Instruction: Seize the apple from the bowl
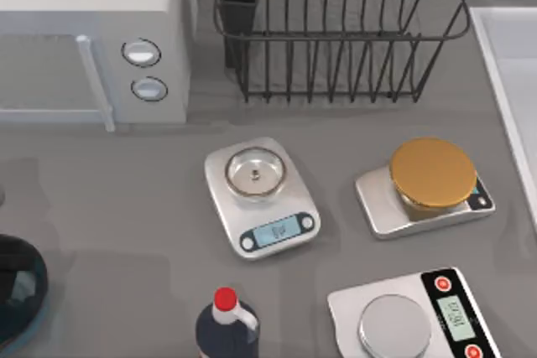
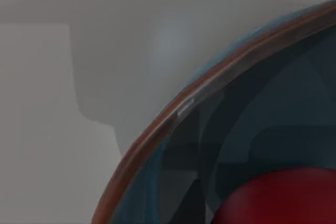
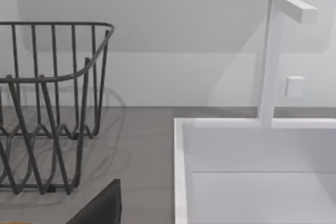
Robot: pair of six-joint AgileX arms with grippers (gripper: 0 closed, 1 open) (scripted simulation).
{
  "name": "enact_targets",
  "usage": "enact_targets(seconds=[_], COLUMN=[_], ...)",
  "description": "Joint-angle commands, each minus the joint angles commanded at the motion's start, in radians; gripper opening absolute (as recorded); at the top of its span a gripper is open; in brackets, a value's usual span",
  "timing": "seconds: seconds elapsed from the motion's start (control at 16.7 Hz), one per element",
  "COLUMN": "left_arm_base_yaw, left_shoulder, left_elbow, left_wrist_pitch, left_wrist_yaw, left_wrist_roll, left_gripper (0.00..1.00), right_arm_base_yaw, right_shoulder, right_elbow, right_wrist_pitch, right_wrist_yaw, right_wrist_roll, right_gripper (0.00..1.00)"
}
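On my top view the grey bench carries three scales. Taking the middle scale as landmark: a microwave stands behind it to the left, a wire rack behind it to the right, and a white sink at the far right edge. A second scale with a gold disc on it lies just right of the landmark. A third scale with red buttons lies in front of it to the right. A dark bottle with a red cap stands directly in front of the landmark.

The bowl sits well left of the middle scale and slightly forward, cut off by the top view's left edge. Nothing stands between it and the landmark.

On my left wrist view the bowl appears close up: translucent blue glass with a dark brownish rim. The apple lies inside it, glossy red and rounded.

The displays on the scales show digits too small for me to read.

I cannot tell the state of either hand.
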Motion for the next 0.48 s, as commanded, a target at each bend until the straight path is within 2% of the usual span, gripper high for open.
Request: enact_targets(seconds=[0.24, 0.48], left_arm_base_yaw=[-0.001, -0.006], left_shoulder=[0.008, -0.001], left_elbow=[0.191, 0.509], left_wrist_pitch=[-0.196, -0.542], left_wrist_yaw=[0.000, 0.000], left_wrist_roll=[-0.001, -0.006], left_gripper=[0.00, 0.00], right_arm_base_yaw=[0.000, 0.000], right_shoulder=[0.000, 0.000], right_elbow=[0.000, 0.000], right_wrist_pitch=[0.000, 0.000], right_wrist_yaw=[0.000, 0.000], right_wrist_roll=[0.000, 0.000], right_gripper=[1.00, 1.00])
